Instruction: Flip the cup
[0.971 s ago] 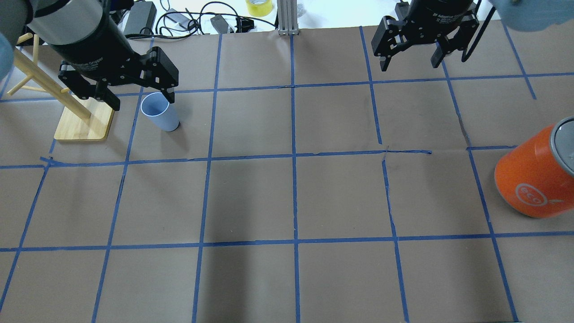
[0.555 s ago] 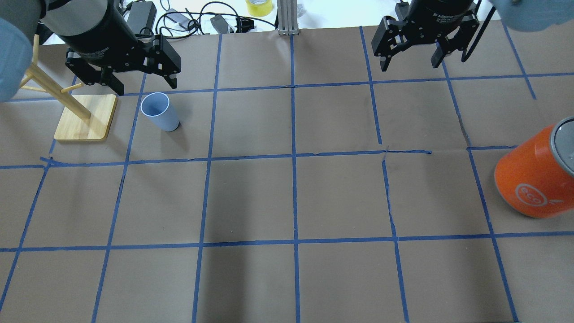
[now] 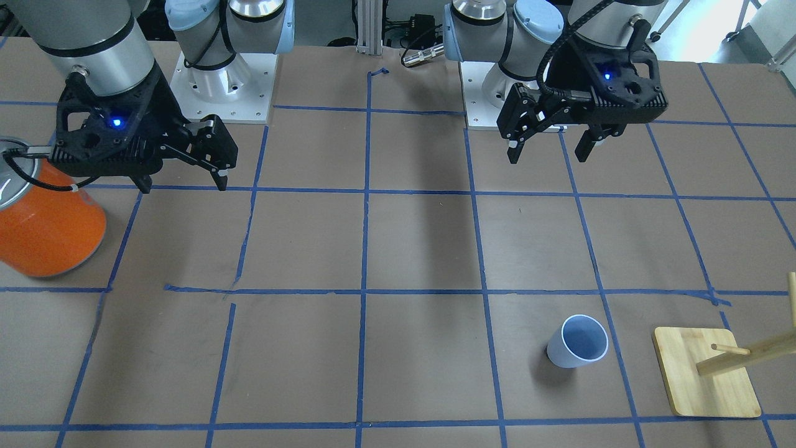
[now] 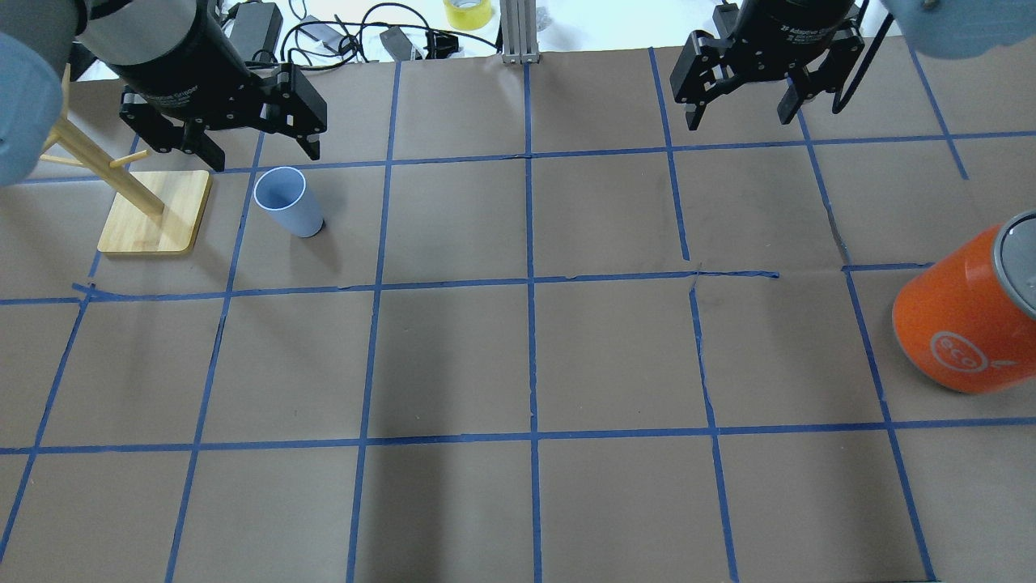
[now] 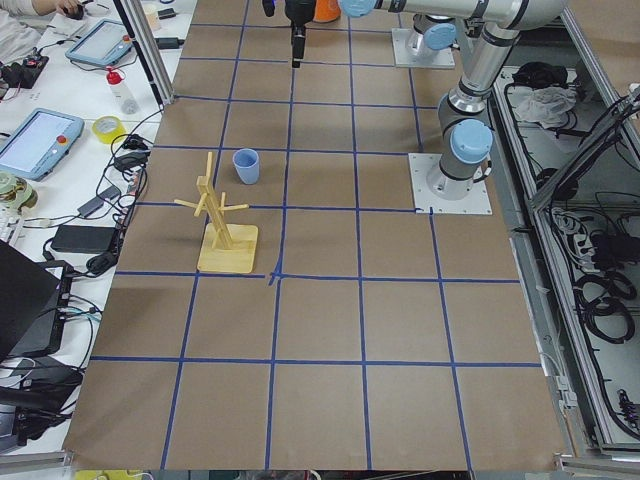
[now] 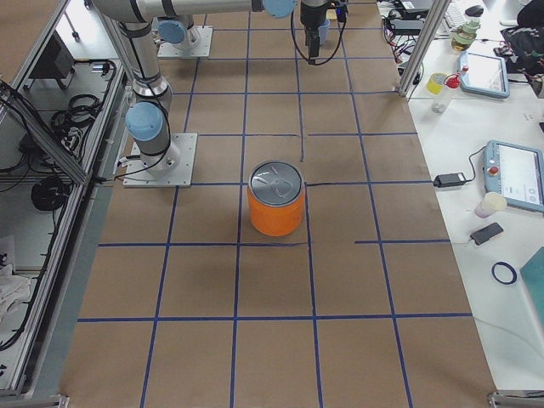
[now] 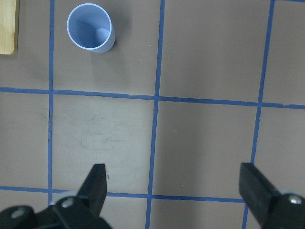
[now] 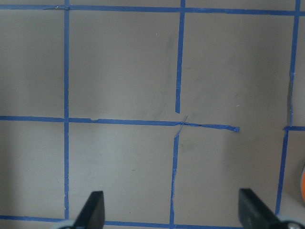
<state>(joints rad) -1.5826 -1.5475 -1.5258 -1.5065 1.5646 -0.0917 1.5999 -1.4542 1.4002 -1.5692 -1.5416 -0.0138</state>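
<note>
- Pale blue cup (image 4: 287, 202): upright, mouth up, far left, just beside wooden stand (image 4: 154, 214).
- Left gripper (image 4: 261, 155): jaws wide, empty, apart from cup; best lifted clear, avoiding the stand's pegs.
- Right gripper (image 4: 739, 120): jaws wide, empty.

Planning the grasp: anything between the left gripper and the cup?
Nothing visible. The left gripper hangs open over bare paper, apart from the upright cup; the wooden rack stands beside the cup, not between them.

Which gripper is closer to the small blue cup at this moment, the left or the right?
Left. The left gripper hangs open, raised, over the table end where the cup stands, touching nothing; the right gripper is at the other end, near the orange can.
</note>
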